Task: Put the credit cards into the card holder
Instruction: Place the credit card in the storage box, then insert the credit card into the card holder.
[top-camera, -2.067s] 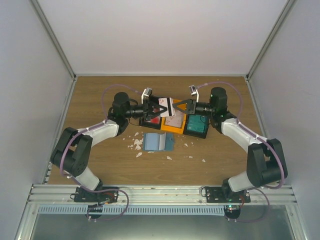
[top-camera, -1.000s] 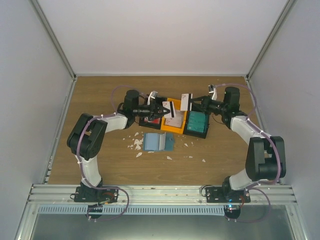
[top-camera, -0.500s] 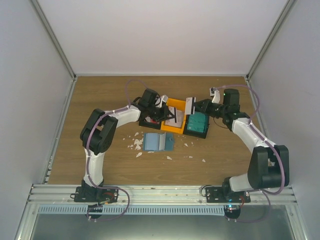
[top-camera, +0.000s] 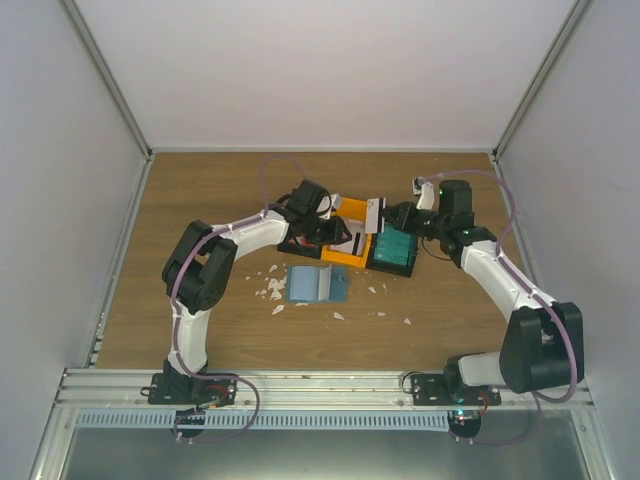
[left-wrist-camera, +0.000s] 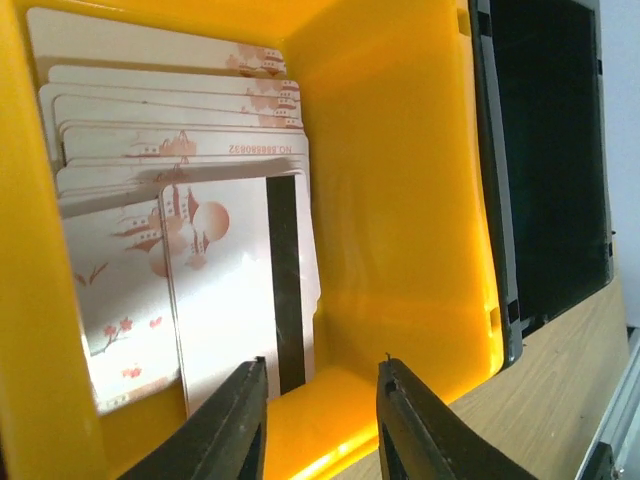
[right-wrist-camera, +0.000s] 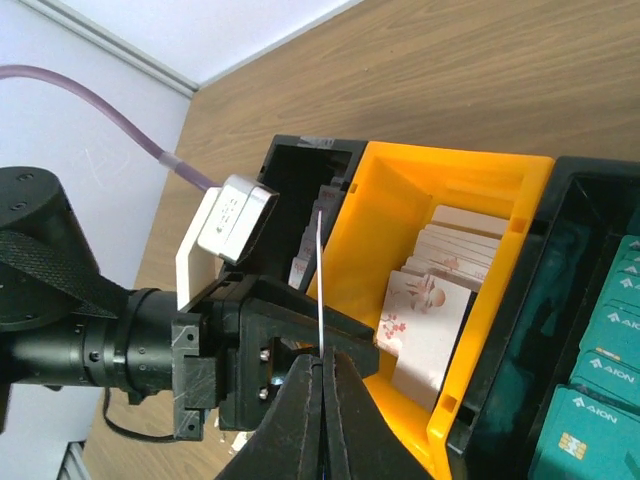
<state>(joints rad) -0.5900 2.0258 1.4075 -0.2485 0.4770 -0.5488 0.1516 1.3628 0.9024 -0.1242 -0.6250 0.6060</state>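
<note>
The card holder (top-camera: 314, 284) lies open and blue on the table in front of the bins. My right gripper (top-camera: 384, 217) is shut on a whitish credit card (top-camera: 374, 213), held upright over the orange bin's right side; in the right wrist view the card (right-wrist-camera: 319, 280) shows edge-on above my gripper (right-wrist-camera: 322, 362). My left gripper (top-camera: 337, 232) is open and empty, low inside the orange bin (top-camera: 352, 206). In the left wrist view it (left-wrist-camera: 322, 364) hangs over several whitish cards, the front one (left-wrist-camera: 235, 290) with a black stripe.
A black bin (top-camera: 395, 247) of teal-green cards (right-wrist-camera: 600, 370) stands right of the orange bin (right-wrist-camera: 470, 290). Another black bin (top-camera: 298, 243) stands left of it. White scraps (top-camera: 270, 289) lie left of the card holder, with a few more (top-camera: 377, 290) to its right.
My left gripper has swung right, down into the orange bin, and no longer holds the black-striped card. My right gripper has shifted slightly towards the bins with its card.
</note>
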